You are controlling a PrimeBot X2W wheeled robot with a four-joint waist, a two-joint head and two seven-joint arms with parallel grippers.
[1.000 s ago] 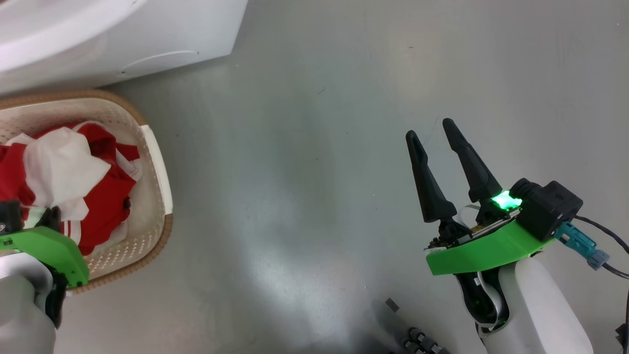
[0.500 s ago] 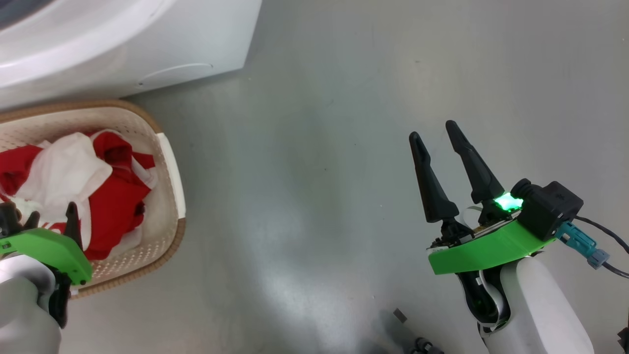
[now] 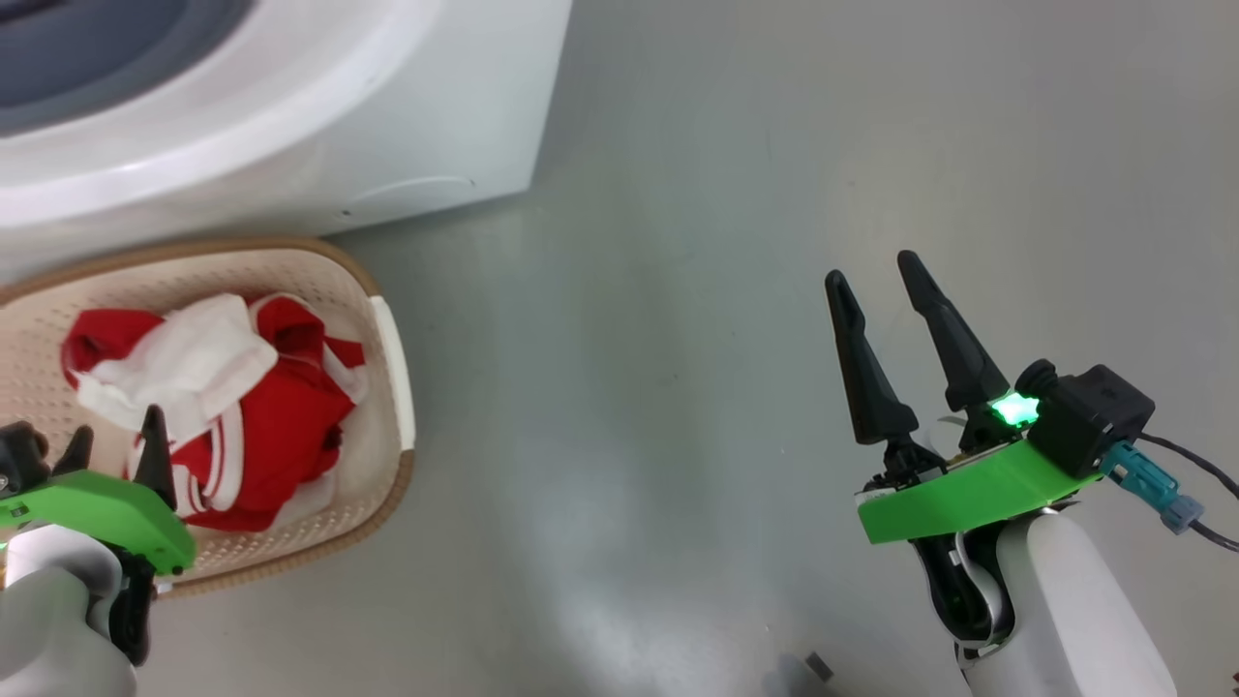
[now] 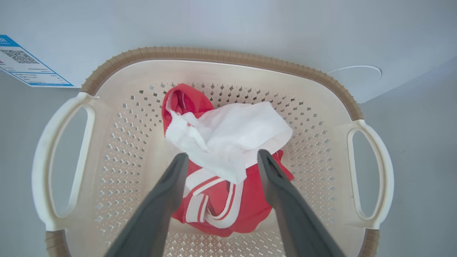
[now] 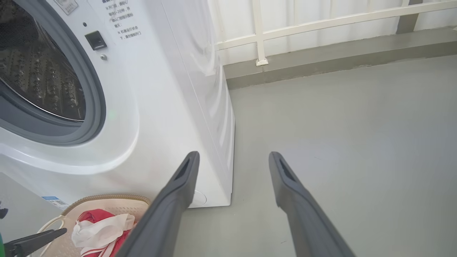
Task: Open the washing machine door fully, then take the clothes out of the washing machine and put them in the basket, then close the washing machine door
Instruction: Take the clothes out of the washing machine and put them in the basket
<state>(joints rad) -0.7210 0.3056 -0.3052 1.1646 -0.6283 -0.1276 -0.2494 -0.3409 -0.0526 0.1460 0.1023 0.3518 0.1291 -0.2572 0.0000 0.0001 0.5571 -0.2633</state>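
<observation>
Status: clothes (image 4: 217, 142) sit bunched in the middle of the basket (image 4: 221, 55). They are a red garment with white striped bands, with a white piece draped over its top. The basket stands on the grey floor (image 3: 678, 339) just in front of the washing machine (image 5: 160, 107), far rim close to the white front panel; contact cannot be told. On that panel, a blue label (image 4: 28, 67) shows off one far corner of the basket and a round cap (image 4: 353, 73) off the other.

Over the basket hangs the left hand (image 4: 222, 155), fingers spread wide and pointing down at the pile, one on each side of the bundle in the left wrist view. Nothing is pinched between them. Whether the tips touch fabric cannot be told. In the head view it sits at the lower left, over the basket's near edge.

Well apart from the basket is the right hand (image 3: 872, 268), over bare floor at the lower right of the head view. Its fingers are parted and empty, and a green light (image 3: 1014, 409) glows at its base.

Right wrist view: the machine's port is uncovered, with a grey rubber gasket (image 5: 96, 107) ringing the perforated steel drum (image 5: 39, 71). A white railing (image 5: 321, 23) runs along the wall behind the machine.
</observation>
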